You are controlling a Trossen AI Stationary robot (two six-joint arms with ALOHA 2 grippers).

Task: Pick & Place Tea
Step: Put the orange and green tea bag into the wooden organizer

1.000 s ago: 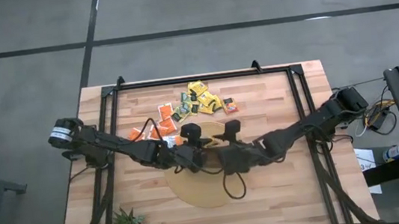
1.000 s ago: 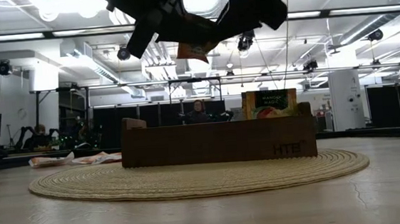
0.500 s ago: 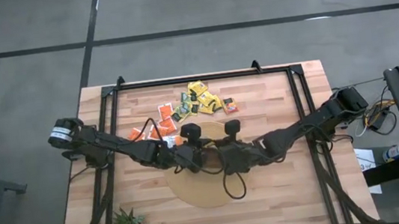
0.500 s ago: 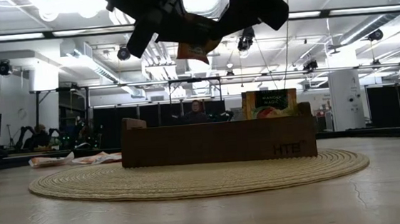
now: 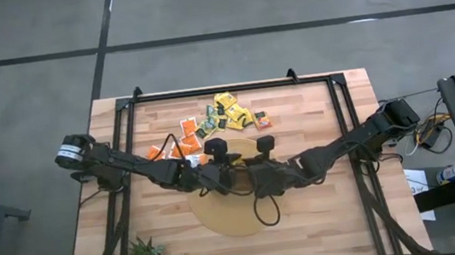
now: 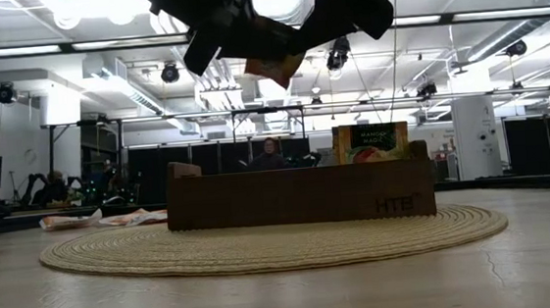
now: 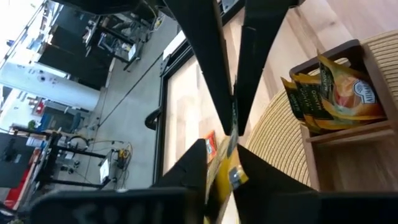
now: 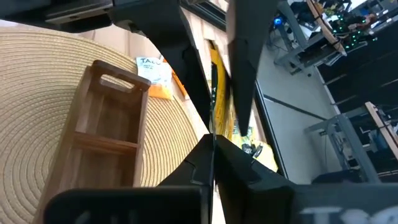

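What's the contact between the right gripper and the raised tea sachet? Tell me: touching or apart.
Touching. The right wrist view shows the right gripper shut on the edge-on tea sachet, with no gap at its fingertips.

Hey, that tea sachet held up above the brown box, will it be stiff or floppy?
Probably light and thin: the tea sachet looks like a sliver edge-on in the right wrist view. Likely slightly floppy, so its tilted free corner could bend.
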